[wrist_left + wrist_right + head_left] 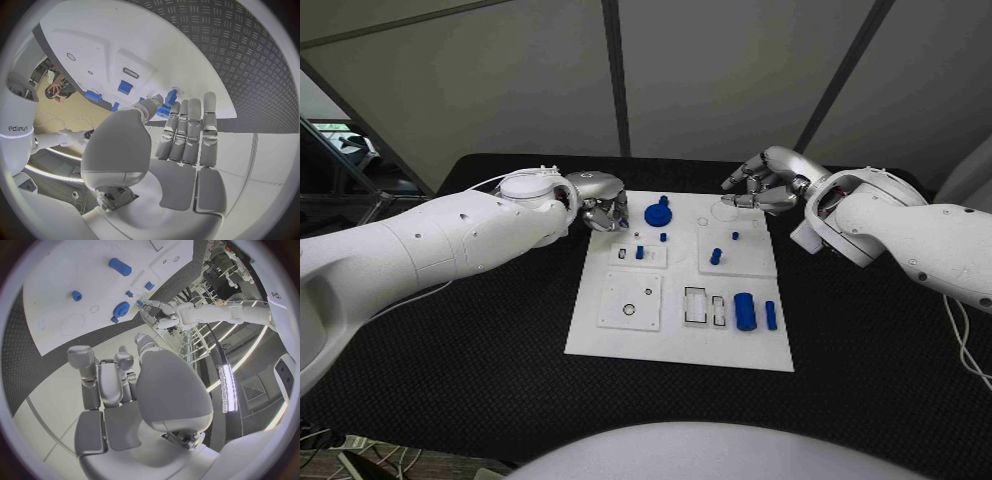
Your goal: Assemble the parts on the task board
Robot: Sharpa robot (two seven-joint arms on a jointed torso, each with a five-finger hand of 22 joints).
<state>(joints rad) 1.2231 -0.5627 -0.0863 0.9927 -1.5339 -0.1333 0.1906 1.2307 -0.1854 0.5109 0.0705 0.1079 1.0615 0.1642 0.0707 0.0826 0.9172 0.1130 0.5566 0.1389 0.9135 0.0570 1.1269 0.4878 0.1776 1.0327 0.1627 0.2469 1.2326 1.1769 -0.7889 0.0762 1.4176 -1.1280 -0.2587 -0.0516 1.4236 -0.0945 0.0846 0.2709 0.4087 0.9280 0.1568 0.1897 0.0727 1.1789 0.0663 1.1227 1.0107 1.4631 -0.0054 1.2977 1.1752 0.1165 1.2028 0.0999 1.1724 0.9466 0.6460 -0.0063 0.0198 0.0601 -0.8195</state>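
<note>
Low in the frame, a blue cylinder point(746, 311) lies on the task board point(678, 345) at mid-counter — awaiting assembly. Farther up, the left hand point(599, 203) and right hand point(769, 182) flank the blue gear point(658, 213), the left holding a small blue part, the right empty, seemingly poised to reach.

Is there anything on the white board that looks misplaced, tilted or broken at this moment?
Nothing stands out. The task board lies flat on the black table, and the blue parts, such as the gear and the cylinder, sit on it undamaged. Both the left hand and right hand hover at its far corners, the left holding a small blue part, the right nothing.
</note>
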